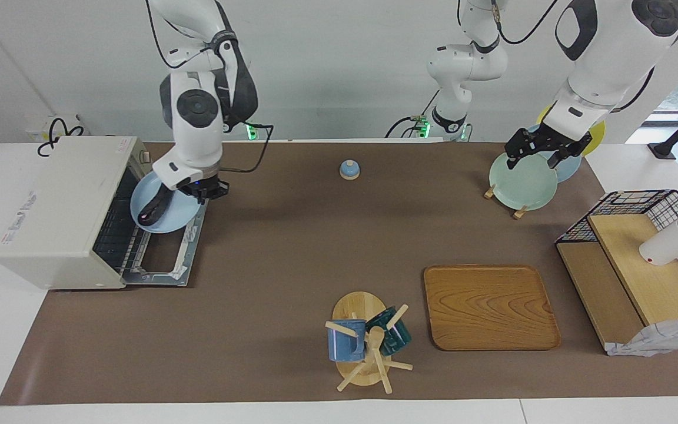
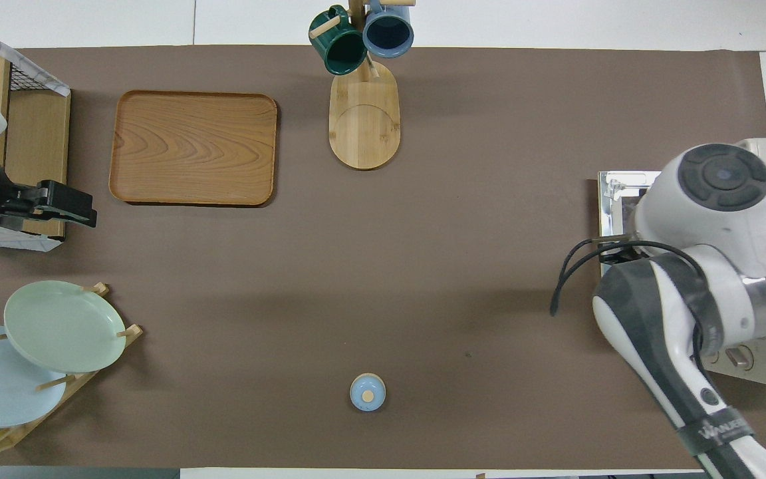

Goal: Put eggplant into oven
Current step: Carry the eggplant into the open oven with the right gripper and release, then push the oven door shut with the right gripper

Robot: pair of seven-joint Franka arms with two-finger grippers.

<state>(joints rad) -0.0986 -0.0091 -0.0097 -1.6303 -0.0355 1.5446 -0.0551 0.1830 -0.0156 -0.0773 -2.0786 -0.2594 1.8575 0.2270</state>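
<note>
A: Facing view: the right pincer (image 1: 198, 191) holds a light blue plate (image 1: 165, 207) bearing the eggplant (image 1: 153, 211) over the open door of the oven (image 1: 59, 212). The left pincer (image 1: 542, 154) waits, fingers apart, near the plate rack (image 1: 515, 182).

B: Overhead view: the right arm hides plate and eggplant. Insertion step; next, slide both onto the rack inside.

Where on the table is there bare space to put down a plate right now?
The widest bare patch of brown mat lies between the open oven, the small blue lidded dish and the mug tree. The wooden tray is also bare. It is crowded at the oven door, where the right hand holds a blue plate with the eggplant.
</note>
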